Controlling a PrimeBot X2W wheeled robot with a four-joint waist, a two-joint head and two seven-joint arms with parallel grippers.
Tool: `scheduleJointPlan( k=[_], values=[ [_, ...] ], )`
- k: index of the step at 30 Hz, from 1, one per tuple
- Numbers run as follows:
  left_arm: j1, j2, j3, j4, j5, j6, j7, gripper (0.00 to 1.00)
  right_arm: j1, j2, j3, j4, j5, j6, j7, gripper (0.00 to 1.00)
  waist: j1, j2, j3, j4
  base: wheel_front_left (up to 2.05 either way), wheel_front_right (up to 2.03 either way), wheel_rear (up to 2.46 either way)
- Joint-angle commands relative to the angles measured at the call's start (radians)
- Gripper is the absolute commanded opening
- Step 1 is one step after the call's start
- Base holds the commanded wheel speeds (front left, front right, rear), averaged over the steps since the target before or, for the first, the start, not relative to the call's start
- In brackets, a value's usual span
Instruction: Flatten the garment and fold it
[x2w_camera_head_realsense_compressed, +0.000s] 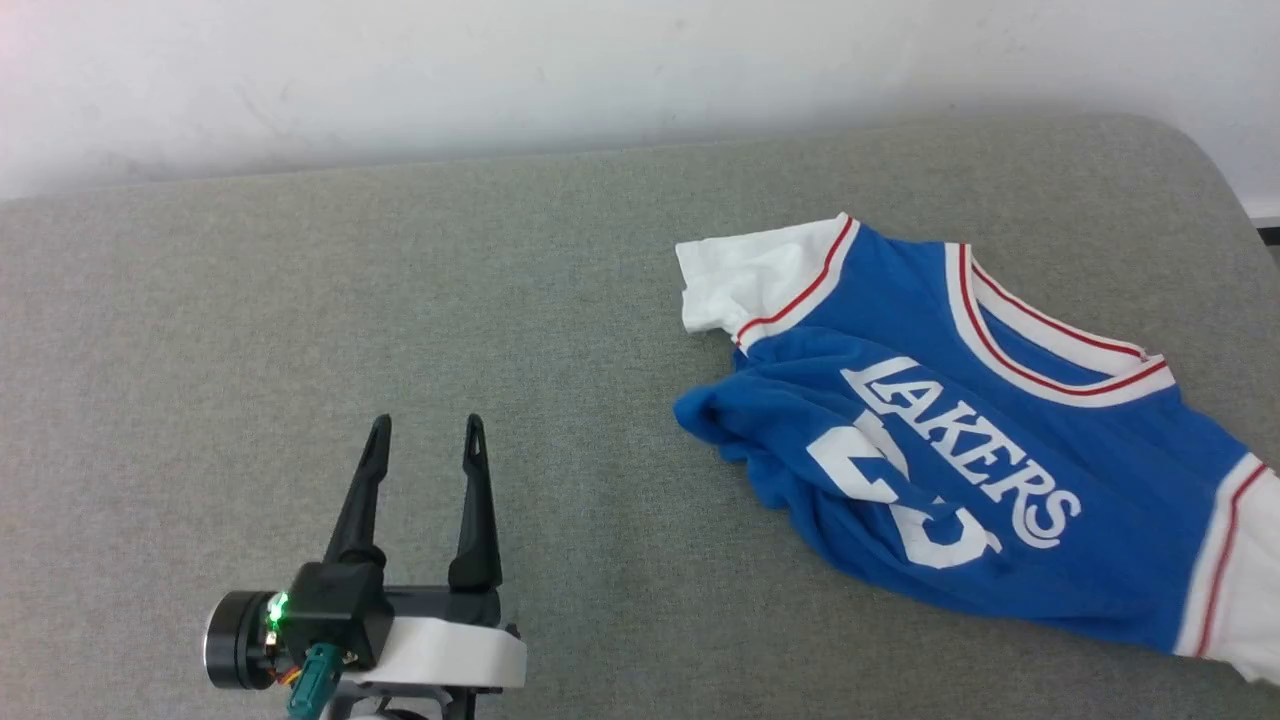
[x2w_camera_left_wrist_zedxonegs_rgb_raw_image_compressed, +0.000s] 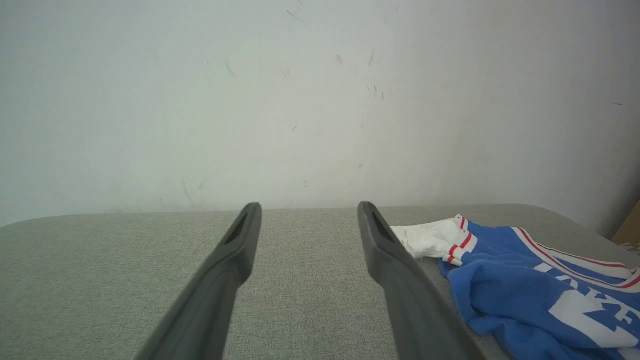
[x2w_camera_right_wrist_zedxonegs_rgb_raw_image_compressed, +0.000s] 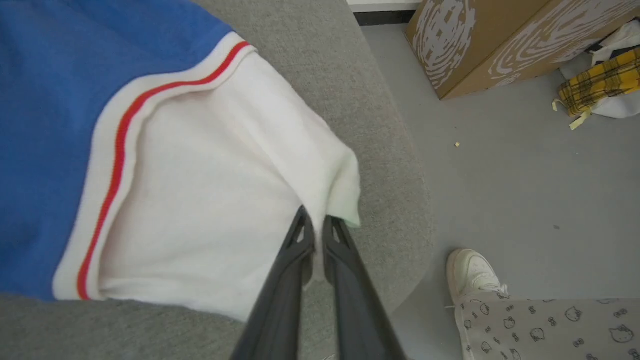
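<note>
The garment (x2w_camera_head_realsense_compressed: 960, 440) is lying face up on the right half of the grey table (x2w_camera_head_realsense_compressed: 300, 300), hem bunching, one white sleeve (x2w_camera_right_wrist_zedxonegs_rgb_raw_image_compressed: 210, 200) reaching the rounded right edge. The right gripper (x2w_camera_right_wrist_zedxonegs_rgb_raw_image_compressed: 316, 220) is pinching that sleeve's corner, jaws nearly together. The left gripper (x2w_camera_head_realsense_compressed: 428, 425) is hovering spread wide over bare table at near left. A person's shoe (x2w_camera_right_wrist_zedxonegs_rgb_raw_image_compressed: 470, 272) is standing on the floor (x2w_camera_right_wrist_zedxonegs_rgb_raw_image_compressed: 525, 175) just beside that edge.

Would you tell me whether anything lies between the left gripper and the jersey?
Nothing visible does: only bare grey table lies between the open left gripper and the jersey, at its bunched blue edge. The right gripper is shut on its white sleeve.
</note>
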Motion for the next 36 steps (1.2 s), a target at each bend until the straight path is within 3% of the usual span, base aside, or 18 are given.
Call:
scheduleJointPlan(
  k=[1,2,7,12,16,22,29,30,31,32,36],
  values=[
    [0.011,0.006,-0.001,-0.001,-0.005,-0.003,0.003,1.0,-0.013,0.001,-0.012,0.007,-0.036,-0.002,-0.023,0.96,0.0001,-0.0001,-0.005,-0.002,0.0,0.0,0.0],
    [0.011,0.008,-0.001,0.001,-0.005,-0.003,0.006,1.0,-0.027,0.011,-0.02,0.01,-0.046,-0.002,-0.038,1.0,0.0001,-0.0001,-0.008,-0.003,0.0,0.0,0.0],
    [0.012,0.007,0.0,0.006,-0.015,-0.001,0.007,1.0,-0.129,0.028,0.049,-0.099,-0.008,-0.002,-0.095,1.0,0.0001,-0.0001,-0.022,-0.002,0.0,0.0,0.0],
    [0.008,0.004,-0.006,0.008,-0.021,-0.003,0.004,1.0,-0.222,0.004,0.269,-0.311,0.093,-0.002,-0.043,1.0,0.0001,-0.0001,-0.021,0.015,0.0,0.0,0.0],
    [-0.003,-0.005,-0.012,0.012,-0.024,-0.004,-0.002,1.0,-0.261,-0.012,0.48,-0.394,0.169,-0.002,0.054,1.0,0.0001,-0.0001,-0.007,0.045,0.0,0.0,0.0],
    [-0.021,-0.021,-0.026,0.026,-0.027,-0.006,-0.011,1.0,-0.317,-0.045,0.703,-0.308,0.223,-0.002,0.169,1.0,0.0001,-0.0001,0.024,0.109,0.0,0.0,0.0],
    [-0.044,-0.037,-0.046,0.052,-0.03,-0.013,-0.021,1.0,-0.376,-0.086,0.855,-0.097,0.184,-0.002,0.209,1.0,0.0001,-0.0001,0.059,0.183,0.0,0.0,0.0],
    [-0.048,-0.039,-0.048,0.055,-0.03,-0.013,-0.022,1.0,-0.382,-0.086,0.871,-0.08,0.192,-0.002,0.201,0.53,0.0001,-0.0001,0.062,0.19,0.0,0.0,0.0],
    [-0.05,-0.041,-0.049,0.057,-0.031,-0.013,-0.023,1.0,-0.389,-0.087,0.893,-0.069,0.197,-0.002,0.192,0.2,0.0001,-0.0001,0.064,0.195,0.0,0.0,0.0],
    [-0.05,-0.042,-0.048,0.059,-0.031,-0.011,-0.024,1.0,-0.396,-0.086,0.916,-0.062,0.208,-0.002,0.185,0.0,0.0001,-0.0001,0.065,0.197,0.0,0.0,0.0],
    [-0.047,-0.039,-0.041,0.067,-0.031,-0.007,-0.027,1.0,-0.425,-0.072,0.994,-0.094,0.275,-0.002,0.145,0.0,0.0001,-0.0001,0.062,0.189,0.0,0.0,0.0]
  ],
)
